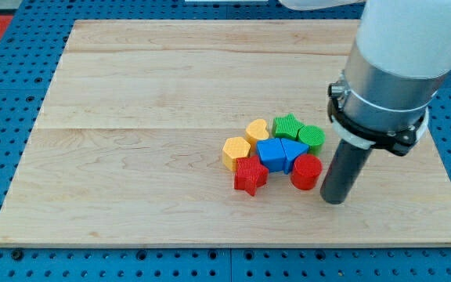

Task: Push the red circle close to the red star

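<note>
The red circle (307, 171) stands on the wooden board at the right end of a tight cluster of blocks. The red star (250, 175) lies at the cluster's lower left, about a block's width and a half to the circle's left. My tip (333, 199) rests on the board just right of and slightly below the red circle, very close to it or touching; I cannot tell which.
Between and above the two red blocks sit a blue block (272, 153) and a blue triangle (294, 153). A yellow hexagon (236, 152), a yellow heart (257, 130), a green star (287, 126) and a green circle (312, 137) complete the cluster. The board's bottom edge (233, 244) is near.
</note>
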Available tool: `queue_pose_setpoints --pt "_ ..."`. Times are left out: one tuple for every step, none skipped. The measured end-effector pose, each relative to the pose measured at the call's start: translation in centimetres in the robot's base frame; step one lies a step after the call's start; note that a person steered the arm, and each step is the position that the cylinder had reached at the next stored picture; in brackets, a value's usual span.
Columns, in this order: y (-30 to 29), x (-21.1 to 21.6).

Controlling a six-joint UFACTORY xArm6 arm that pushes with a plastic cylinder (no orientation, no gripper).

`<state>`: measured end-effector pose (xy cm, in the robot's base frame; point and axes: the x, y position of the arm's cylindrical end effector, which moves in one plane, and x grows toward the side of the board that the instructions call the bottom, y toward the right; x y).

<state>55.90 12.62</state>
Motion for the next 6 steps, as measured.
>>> queue_pose_setpoints --pt "-2.4 0.1" --pt "0.5 1.1" --pt "1.4 -1.2" --pt "-0.1 -3.6" --pt "-0.5 -3.7" --pt "-1.5 -3.1"
